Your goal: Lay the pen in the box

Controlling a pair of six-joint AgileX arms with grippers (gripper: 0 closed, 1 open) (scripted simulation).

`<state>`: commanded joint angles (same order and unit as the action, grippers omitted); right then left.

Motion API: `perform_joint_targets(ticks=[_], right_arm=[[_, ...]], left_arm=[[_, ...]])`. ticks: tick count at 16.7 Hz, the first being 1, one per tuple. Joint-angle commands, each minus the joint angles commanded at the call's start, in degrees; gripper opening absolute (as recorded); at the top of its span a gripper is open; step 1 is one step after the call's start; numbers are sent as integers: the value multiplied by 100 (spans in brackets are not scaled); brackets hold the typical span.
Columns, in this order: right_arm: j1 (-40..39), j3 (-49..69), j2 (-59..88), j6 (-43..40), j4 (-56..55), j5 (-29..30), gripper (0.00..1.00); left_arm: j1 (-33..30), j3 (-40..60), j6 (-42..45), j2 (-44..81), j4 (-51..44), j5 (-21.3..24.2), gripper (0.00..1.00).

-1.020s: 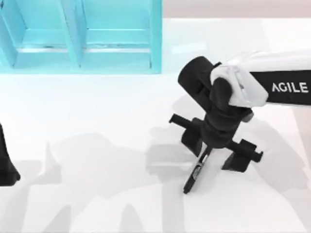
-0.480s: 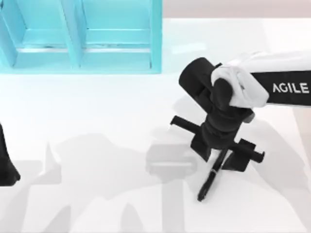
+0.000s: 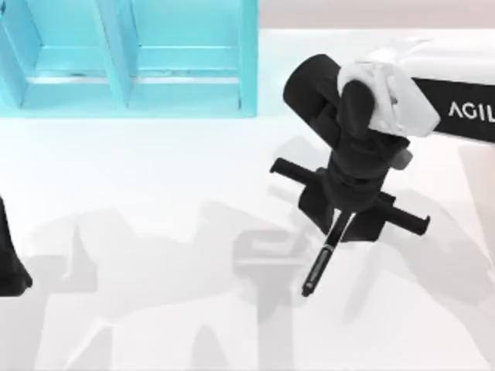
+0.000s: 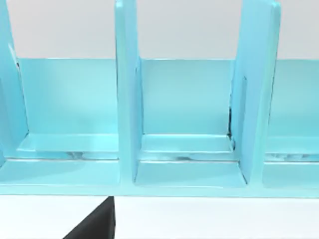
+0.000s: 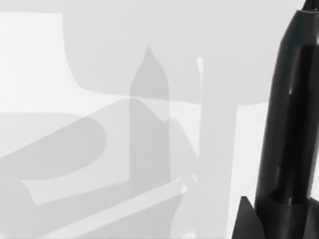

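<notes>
Right of the table's middle, my right gripper (image 3: 340, 224) hangs from the white AgileX arm that reaches in from the right edge. Its two fingers are drawn together on the upper end of the pen (image 3: 321, 259), a slim black marker that sticks out below the fingers, slanting toward the near left, with its tapered tip lowest in the top view. A pale printed band shows faintly partway along the barrel. I cannot tell whether the tip touches the white table (image 3: 155, 178) or hangs just above it; grey shadows of the arm and pen spread over the surface to the left of it.

Seen from the right wrist camera, the pen (image 5: 291, 124) appears as a glossy black barrel narrowing to a point, with a dark part of the gripper at its base and shadows on the table behind.

At the far left stands the box (image 3: 131, 58), a light blue tray split by upright dividers into compartments; it lies well apart from the pen. The left wrist camera looks into the box (image 4: 184, 144).

My left arm sits parked at the table's left edge, a dark part of it (image 3: 9, 263) showing.
</notes>
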<state>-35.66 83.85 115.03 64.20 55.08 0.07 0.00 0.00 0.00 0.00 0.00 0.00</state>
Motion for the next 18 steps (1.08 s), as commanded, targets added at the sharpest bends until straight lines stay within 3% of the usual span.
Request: perform_joint_targets(ticks=[5,11,14,18], right_arm=[[17,649,-342,-28,951,-3,0],[81,687,-332,-31,988,-6,0],[631,787,-299,-89,1076,-12,0],[2103,935,-257,-244,1279,-17,0]], left_arm=[[0,0,0,0,0,0,100],[0,0,0,0,0,0,100],[0,0,0,0,0,0,100],[0,0,0,0,0,0,100]])
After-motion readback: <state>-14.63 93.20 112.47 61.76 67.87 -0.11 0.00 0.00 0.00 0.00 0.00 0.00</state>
